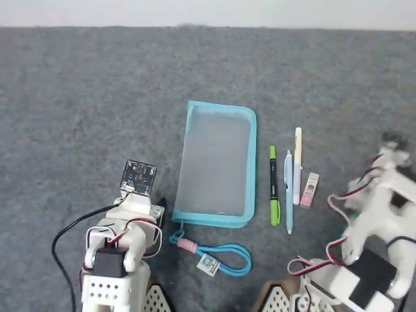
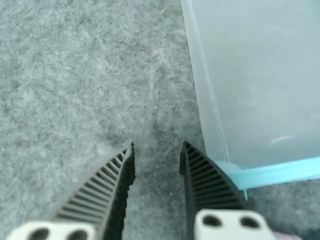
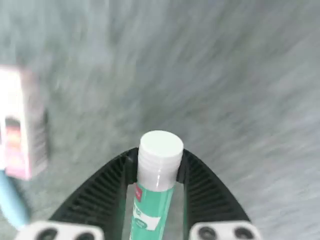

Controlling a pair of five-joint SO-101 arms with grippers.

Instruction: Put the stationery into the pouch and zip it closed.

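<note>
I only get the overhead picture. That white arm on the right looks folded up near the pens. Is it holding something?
Observer: Yes. Its wrist camera shows the right gripper shut on what looks like a glue stick, with a white cap and a green body.
Operator: Funny, I can't see that at all. And the arm by the blue pouch, has it grabbed anything?
Observer: No. The left gripper is open and holds nothing. One finger is close beside the corner of the pouch; I can't tell whether it touches.
</note>
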